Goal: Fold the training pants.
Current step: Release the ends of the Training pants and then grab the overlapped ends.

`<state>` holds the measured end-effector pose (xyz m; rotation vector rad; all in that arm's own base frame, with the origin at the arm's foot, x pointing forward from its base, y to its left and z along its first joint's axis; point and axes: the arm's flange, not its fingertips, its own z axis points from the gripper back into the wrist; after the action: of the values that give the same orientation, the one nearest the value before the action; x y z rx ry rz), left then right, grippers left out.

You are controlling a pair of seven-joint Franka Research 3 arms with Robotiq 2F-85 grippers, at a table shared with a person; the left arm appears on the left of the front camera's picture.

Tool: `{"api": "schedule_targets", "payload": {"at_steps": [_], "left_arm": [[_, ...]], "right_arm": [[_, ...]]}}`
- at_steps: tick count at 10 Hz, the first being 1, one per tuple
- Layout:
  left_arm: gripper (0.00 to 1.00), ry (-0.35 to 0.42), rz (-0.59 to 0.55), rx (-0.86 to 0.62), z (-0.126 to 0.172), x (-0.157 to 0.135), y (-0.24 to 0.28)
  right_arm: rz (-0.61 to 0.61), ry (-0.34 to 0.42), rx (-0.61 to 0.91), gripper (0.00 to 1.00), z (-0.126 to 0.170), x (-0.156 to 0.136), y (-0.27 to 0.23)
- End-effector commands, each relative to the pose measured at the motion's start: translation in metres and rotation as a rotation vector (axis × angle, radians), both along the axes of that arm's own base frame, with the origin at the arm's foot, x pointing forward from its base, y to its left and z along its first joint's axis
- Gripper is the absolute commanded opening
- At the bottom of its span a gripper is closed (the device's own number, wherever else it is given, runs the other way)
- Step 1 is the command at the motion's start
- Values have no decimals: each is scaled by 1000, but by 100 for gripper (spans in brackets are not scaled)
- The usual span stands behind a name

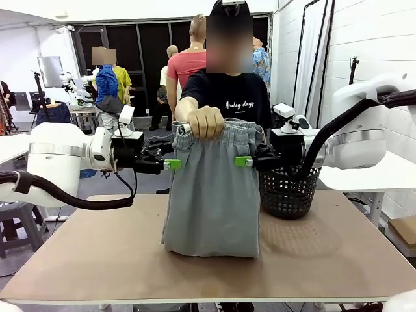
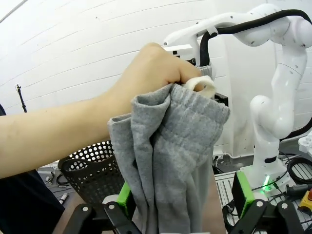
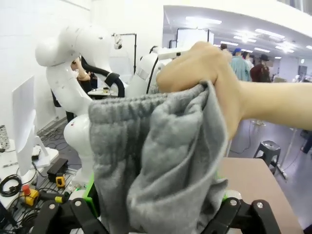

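One training pants hangs from one person's hand; my left fingers and right fingers reach level, spread open astride it.

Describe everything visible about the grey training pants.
The training pants are light grey soft jersey with a gathered elastic waistband. A person's hand bunches the waistband and holds them upright over the table, with the lower end resting on its surface and the cloth hanging in loose folds. The left gripper and right gripper flank the upper part, jaws open, cloth between their fingers. Whether the pads touch it is unclear.
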<state>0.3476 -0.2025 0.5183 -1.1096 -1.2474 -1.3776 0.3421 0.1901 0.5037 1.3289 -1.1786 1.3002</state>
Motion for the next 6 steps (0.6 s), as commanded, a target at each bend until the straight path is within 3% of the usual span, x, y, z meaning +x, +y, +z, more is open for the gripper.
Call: {"api": "schedule_targets", "payload": {"at_steps": [1, 6], "left_arm": [[100, 2, 34, -12, 2, 6, -9], [100, -4, 78, -17, 6, 12, -18]], "right_arm": [[-7, -12, 35, 100, 0, 4, 15], [7, 0, 8, 100, 1, 1, 20]]}}
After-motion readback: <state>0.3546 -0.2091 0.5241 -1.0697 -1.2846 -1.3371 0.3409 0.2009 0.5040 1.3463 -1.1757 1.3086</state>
